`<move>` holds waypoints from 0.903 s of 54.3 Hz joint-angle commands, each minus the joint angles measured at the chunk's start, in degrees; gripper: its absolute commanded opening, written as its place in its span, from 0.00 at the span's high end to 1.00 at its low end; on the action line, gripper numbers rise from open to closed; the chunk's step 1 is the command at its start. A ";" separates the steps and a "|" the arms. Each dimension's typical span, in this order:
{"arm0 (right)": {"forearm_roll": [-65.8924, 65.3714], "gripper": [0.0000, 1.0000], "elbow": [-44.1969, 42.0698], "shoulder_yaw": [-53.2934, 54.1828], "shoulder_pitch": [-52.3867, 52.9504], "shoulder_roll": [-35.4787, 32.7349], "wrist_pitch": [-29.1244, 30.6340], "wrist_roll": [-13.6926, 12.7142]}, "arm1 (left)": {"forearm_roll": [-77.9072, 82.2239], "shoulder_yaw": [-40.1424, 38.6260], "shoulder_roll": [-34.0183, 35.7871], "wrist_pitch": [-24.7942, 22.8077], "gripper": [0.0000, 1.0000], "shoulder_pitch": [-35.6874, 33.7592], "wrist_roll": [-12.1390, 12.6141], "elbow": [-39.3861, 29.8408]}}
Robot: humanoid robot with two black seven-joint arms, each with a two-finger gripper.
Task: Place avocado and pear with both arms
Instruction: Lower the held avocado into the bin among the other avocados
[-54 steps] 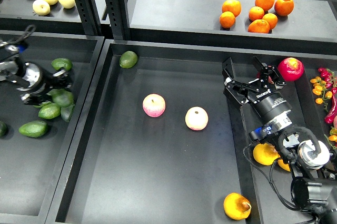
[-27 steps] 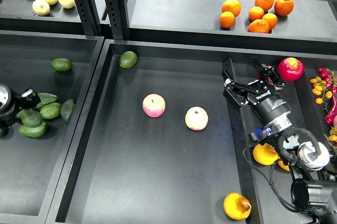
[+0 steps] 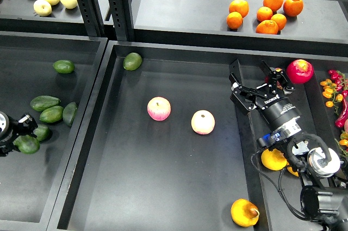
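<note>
Now the left claw [image 3: 24, 125], drawn back to the left edge, grips an avocado [image 3: 26, 144]; the right claw [image 3: 260, 83] hovers apart, empty.

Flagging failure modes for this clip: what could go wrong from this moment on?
The left gripper sits amid clustered avocados, so it may take a paler one or knock neighbours. The right gripper is open, far from the pear, and its cables hang over other yellow fruit, which could snag or roll.
</note>
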 commanded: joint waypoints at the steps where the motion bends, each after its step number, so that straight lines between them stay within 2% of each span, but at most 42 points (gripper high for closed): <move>1: 0.00 0.00 -0.02 0.01 0.05 0.00 0.00 0.00 | 0.03 -0.75 -0.92 -0.01 0.76 1.25 -0.01 0.89; 26: 0.00 0.00 -0.02 0.09 -0.04 0.00 1.05 0.00 | 0.12 -0.93 -3.47 -0.01 0.73 2.66 -0.01 3.09; 49: 0.00 0.00 -0.02 0.09 -0.04 0.00 1.14 0.00 | 0.12 -0.93 -3.47 -0.01 0.65 2.92 -0.01 3.18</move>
